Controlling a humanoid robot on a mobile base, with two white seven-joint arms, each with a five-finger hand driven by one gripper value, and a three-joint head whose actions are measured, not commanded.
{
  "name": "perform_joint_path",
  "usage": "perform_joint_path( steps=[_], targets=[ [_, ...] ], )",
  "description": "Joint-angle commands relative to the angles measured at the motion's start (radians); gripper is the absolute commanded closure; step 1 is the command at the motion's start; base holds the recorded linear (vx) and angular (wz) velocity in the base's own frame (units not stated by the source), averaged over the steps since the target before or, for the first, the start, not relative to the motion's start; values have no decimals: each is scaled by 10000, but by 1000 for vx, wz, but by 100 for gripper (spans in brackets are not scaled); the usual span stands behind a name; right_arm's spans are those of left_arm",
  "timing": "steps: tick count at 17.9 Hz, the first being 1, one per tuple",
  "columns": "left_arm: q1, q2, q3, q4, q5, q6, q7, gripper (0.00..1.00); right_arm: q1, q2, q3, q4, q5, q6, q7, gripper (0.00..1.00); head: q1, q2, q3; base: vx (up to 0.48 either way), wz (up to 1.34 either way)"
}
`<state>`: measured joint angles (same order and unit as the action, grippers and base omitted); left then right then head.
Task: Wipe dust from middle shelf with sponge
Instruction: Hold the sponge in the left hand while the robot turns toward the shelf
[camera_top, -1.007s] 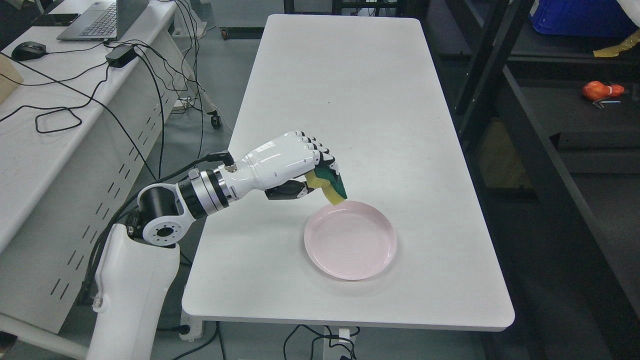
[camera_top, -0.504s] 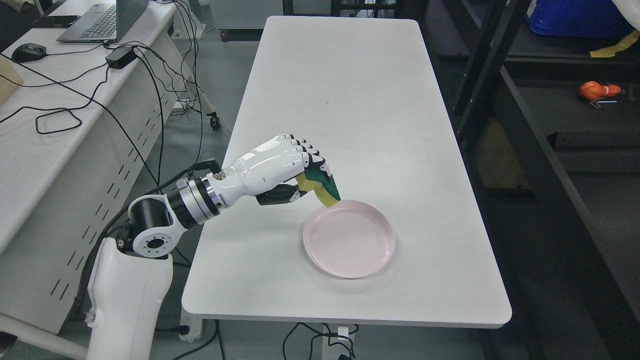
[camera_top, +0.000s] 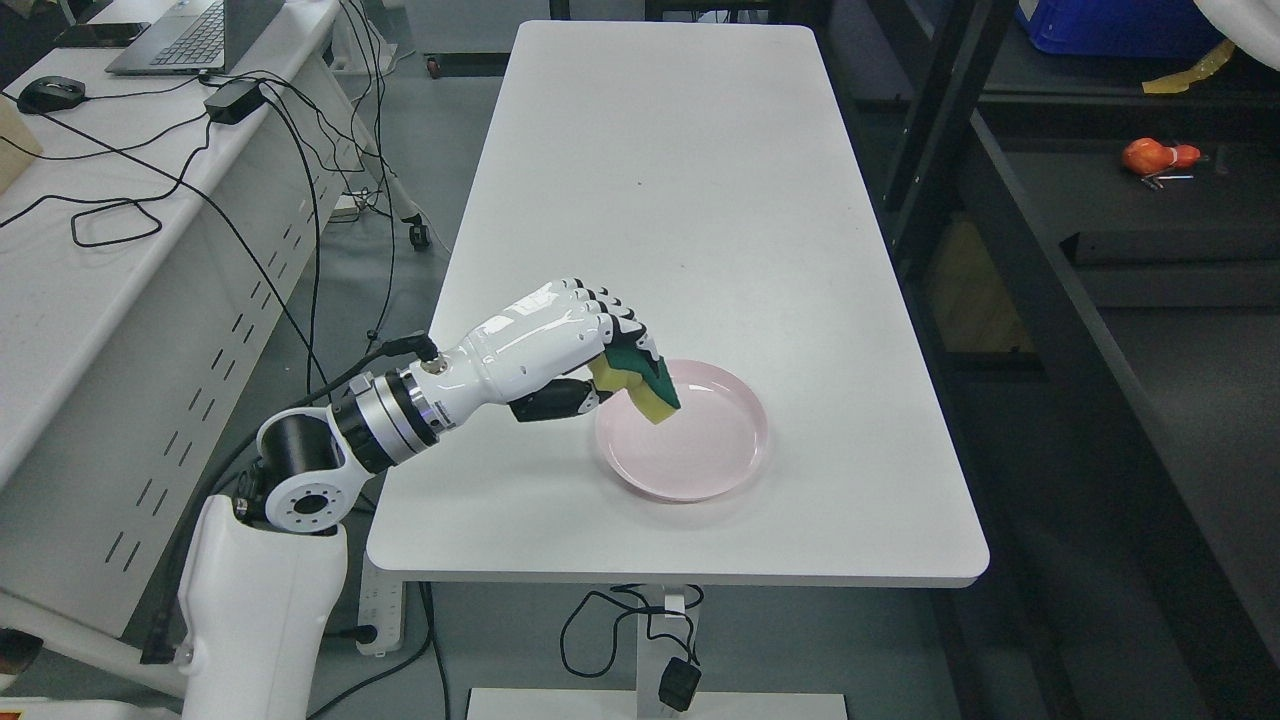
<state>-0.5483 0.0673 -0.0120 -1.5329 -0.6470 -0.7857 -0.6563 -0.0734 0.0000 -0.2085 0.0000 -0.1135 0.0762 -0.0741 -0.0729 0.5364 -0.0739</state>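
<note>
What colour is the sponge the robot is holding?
Yellow with a dark green top, seen in the head view: sponge in the left hand.

White left hand (camera_top: 560, 345), yellow-and-green sponge (camera_top: 640, 385), pale pink plate (camera_top: 725, 455) (plain, unpatterned) on a white table (camera_top: 680, 180).

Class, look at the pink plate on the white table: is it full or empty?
Empty. The plate shows bare pink inside; the sponge in the left hand hangs over its rim.
</note>
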Motion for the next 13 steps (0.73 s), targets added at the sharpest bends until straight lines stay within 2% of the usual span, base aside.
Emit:
perform_joint_path(
  steps=[1, 13],
  targets=[
    [268, -350, 335, -87, 12, 3, -2, 100, -2, -175, -1, -175, 0, 5, 4, 0, 0, 0, 0, -200, -42],
    [268, -366, 350, -87, 12, 3, -2, 100, -2, -175, -1, -175, 0, 5, 4, 0, 0, 0, 0, -131, -51]
  ],
)
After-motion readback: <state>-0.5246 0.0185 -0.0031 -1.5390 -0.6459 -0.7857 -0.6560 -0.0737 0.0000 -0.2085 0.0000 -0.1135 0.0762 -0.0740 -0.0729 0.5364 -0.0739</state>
